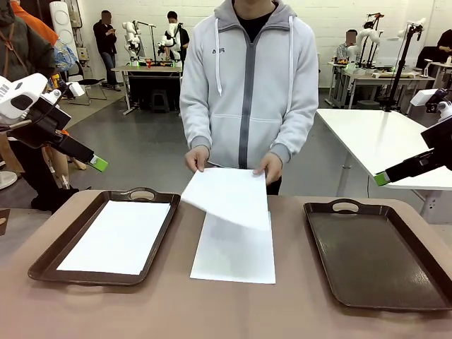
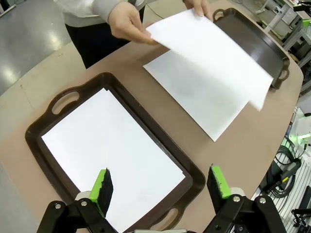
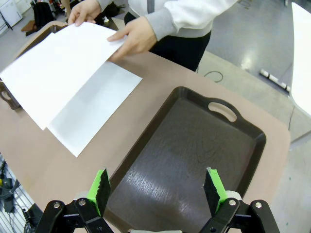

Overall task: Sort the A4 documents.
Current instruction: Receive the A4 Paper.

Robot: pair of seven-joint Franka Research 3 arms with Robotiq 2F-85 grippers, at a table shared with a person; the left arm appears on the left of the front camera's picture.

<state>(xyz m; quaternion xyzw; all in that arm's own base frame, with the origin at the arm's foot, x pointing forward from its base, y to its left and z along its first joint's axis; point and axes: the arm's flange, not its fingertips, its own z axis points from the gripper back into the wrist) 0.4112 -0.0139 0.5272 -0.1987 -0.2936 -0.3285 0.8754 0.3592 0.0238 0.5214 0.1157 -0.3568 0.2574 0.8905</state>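
Your left hand and right hand hang wide open, empty; reach now and you risk crumpling the person's lifted sheet.

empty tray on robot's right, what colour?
Dark brown tray, faint wood grain; best in the right wrist view.

**Raised Sheet Masked the Paper Beneath**

From the front, the raised sheet covered the far end of the flat sheet beneath it; how many pages lay there could not be told. The right tray ran off the picture's edge. In the right wrist view, paper hid most of the left tray.
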